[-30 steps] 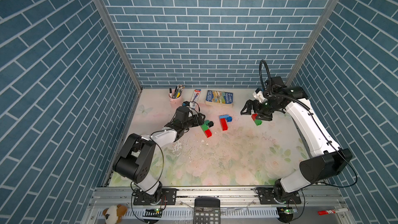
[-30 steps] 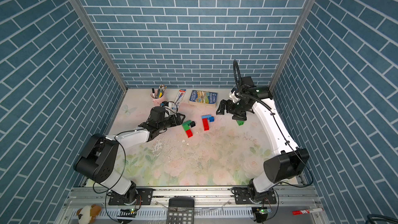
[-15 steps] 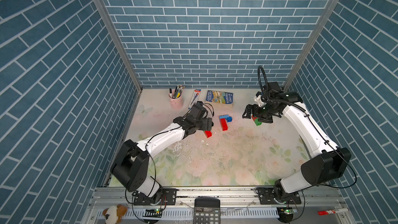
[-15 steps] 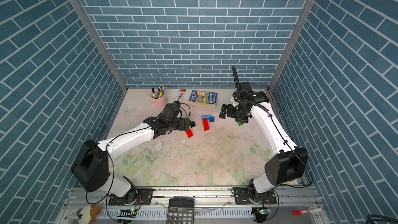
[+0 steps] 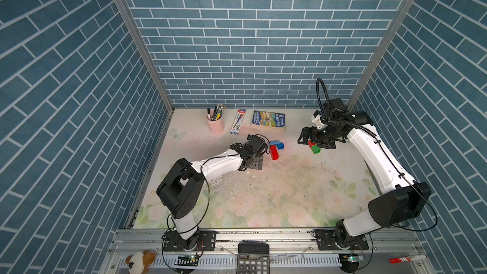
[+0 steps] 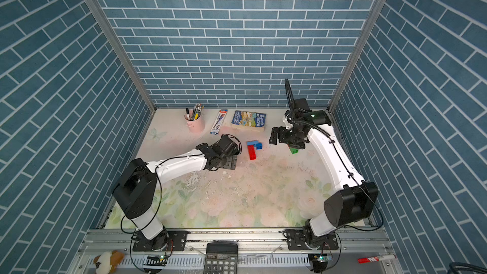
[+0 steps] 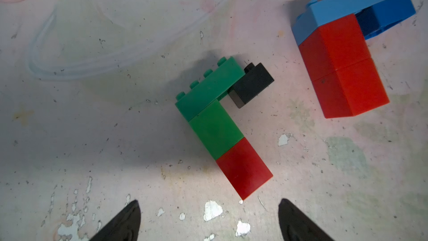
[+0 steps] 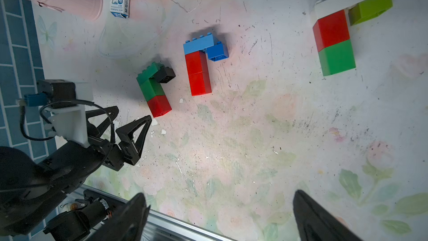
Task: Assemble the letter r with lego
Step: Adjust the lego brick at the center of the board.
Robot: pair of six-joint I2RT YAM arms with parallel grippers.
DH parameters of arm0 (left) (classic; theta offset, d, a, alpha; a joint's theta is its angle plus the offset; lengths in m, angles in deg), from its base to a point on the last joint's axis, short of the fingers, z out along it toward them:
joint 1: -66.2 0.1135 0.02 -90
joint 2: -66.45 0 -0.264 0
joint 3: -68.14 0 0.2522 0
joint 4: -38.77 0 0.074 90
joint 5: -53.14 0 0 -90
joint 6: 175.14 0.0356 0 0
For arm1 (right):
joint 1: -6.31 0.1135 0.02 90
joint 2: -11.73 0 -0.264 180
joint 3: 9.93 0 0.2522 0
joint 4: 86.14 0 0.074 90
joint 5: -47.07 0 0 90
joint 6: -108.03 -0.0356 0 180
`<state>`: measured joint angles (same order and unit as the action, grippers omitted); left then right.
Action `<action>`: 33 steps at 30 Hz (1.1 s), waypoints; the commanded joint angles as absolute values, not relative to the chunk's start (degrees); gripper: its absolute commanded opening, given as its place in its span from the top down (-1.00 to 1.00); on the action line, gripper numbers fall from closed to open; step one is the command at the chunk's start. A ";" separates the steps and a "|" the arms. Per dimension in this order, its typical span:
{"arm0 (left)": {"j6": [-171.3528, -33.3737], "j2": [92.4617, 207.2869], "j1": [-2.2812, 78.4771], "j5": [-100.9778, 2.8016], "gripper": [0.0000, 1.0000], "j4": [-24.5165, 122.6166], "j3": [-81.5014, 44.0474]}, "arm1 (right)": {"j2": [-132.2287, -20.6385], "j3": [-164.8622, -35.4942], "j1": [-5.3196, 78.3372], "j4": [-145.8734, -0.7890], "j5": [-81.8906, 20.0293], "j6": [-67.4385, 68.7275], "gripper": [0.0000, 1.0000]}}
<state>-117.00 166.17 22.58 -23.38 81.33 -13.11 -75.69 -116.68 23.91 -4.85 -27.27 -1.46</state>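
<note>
Lying flat on the table point(image 8: 254, 135) are 3 lego r-shapes point(image 8: 199, 73); the green-black-red one point(image 7: 215, 130) sits just ahead of the left gripper point(image 7: 208, 202), which gapes wide and empty, as does the right gripper point(image 8: 219, 192).

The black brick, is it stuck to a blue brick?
No, the black brick hangs off the end of the long green brick.

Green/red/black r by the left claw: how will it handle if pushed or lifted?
Likely rigid: the green-red r is hard bricks with tight seams. The black brick catches only the end of the long green brick, so it may pop off. Lying flat, it should slide, not roll.
</note>
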 commanded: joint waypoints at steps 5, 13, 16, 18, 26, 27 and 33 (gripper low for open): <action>-119.68 168.91 21.59 -23.65 -0.88 81.79 -15.96 | -73.76 -116.39 23.36 -2.03 -27.90 1.74 -0.97; -121.11 172.67 21.55 -23.58 -0.89 83.53 -17.50 | -73.47 -115.76 22.45 -2.05 -27.14 2.52 -0.97; -121.69 172.37 21.55 -22.73 -0.88 83.72 -16.91 | -73.26 -115.54 22.30 -2.23 -26.85 2.56 -0.97; -121.71 172.27 21.57 -22.40 -0.88 83.82 -16.70 | -73.24 -115.54 22.22 -2.21 -26.93 2.73 -0.97; -121.52 171.27 22.24 -21.22 -0.88 84.42 -15.45 | -73.34 -115.29 22.04 -2.11 -25.97 2.74 -0.97; -121.37 170.97 22.41 -21.24 -0.88 84.44 -15.13 | -73.34 -115.30 22.08 -2.09 -25.97 2.74 -0.97; -121.04 169.49 23.47 -21.03 -0.86 84.27 -13.44 | -73.77 -115.76 22.04 -2.01 -25.70 2.65 -0.97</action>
<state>-120.96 171.13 22.76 -22.47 82.68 -14.64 -74.83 -115.76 22.32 -3.56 -26.44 0.51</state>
